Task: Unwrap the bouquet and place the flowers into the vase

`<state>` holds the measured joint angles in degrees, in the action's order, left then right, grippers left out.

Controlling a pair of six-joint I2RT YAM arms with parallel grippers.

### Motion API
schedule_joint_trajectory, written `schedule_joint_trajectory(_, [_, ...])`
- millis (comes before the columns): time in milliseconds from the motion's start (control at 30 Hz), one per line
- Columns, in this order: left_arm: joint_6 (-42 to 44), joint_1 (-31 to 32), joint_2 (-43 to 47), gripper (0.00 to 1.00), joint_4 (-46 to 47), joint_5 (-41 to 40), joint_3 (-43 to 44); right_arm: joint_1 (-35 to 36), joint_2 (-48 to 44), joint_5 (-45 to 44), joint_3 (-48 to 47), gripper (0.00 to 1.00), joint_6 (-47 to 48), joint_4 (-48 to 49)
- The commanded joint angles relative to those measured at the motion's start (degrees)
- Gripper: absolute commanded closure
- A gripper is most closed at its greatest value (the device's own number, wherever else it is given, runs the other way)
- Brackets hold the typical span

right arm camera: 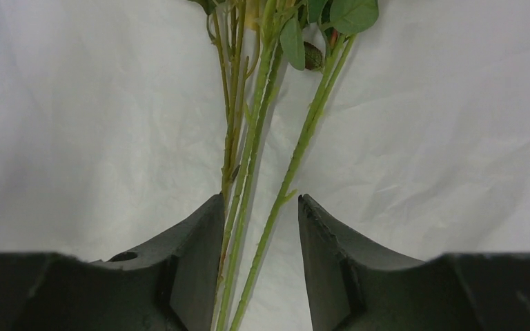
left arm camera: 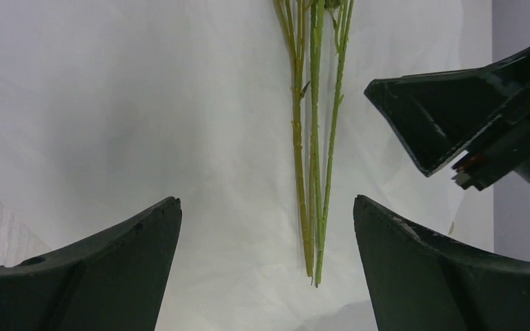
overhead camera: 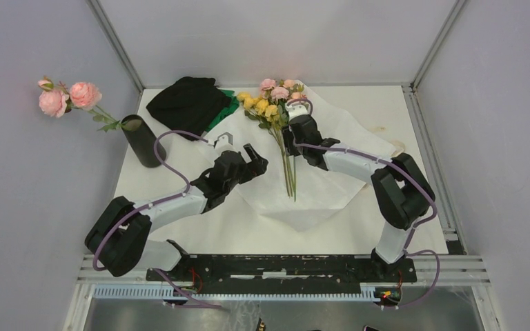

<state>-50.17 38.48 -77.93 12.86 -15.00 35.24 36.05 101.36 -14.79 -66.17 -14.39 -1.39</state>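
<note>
Two claws were at the bunch. One white paper sheet [overhead camera: 331, 189] lay flat and open on the table [overhead camera: 200, 238], so the unwrapping looked finished. The step in hand read as taking up the flowers [overhead camera: 275, 103], which lay on the sheet with blooms to the far side and stems toward the arms.

Right claw [right arm camera: 261, 200]: half-closed astride the upper stems, paper showing beside them. Whether it pinched, could not tell.

Left claw [left arm camera: 266, 203]: released, spread wide, empty, poised to the left of the stems.

Next move, as I judged it: clench on the stems, lift, tip the bunch upright, carry it to the vase [overhead camera: 141, 141].

One vase, black, well apart at the table's left edge, already holding one stray stem [overhead camera: 84, 94] of two pink roses and a bud. Its mouth was narrow, so the stems would need gathering tight.

Blooms roughly ten, too crowded for a sure count. One black-and-green cloth heap [overhead camera: 188, 103] behind.
</note>
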Motion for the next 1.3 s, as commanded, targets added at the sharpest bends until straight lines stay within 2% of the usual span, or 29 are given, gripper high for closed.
schedule_joint_trajectory(0, [-0.6, 0.2, 2.7, 0.01, 1.3, -4.7, 0.3, -1.7, 2.7, 3.3, -3.5, 0.52, -2.2, 0.2])
schedule_joint_trajectory(467, [-0.7, 0.2, 1.0, 0.01, 1.4, -4.0, 0.6, -3.5, 10.3, 4.8, -8.0, 0.54, -0.7, -1.1])
schedule_joint_trajectory(633, [-0.5, 0.2, 0.7, 0.01, 1.4, -3.7, 0.6, -3.8, 11.8, 4.4, -8.8, 0.59, -0.5, -1.6])
schedule_joint_trajectory(933, [-0.1, 0.2, 0.3, 0.01, 1.4, -3.4, 0.7, -5.3, 13.1, 4.0, -9.4, 0.58, -0.6, -1.5])
schedule_joint_trajectory(1133, [0.2, 0.2, 0.1, 0.01, 1.2, -3.1, 1.1, -6.6, 16.8, 4.3, -13.5, 0.59, -0.4, -2.8])
schedule_joint_trajectory(1200, [0.5, 0.2, 0.4, 0.01, 0.8, -3.3, 1.1, -7.3, 18.2, 5.0, -14.7, 0.66, -0.4, -3.0])
schedule_joint_trajectory(1267, [0.7, 0.2, 0.7, 0.01, 0.1, -3.7, 1.2, -7.6, 19.1, 5.5, -15.5, 0.80, -0.5, -3.3])
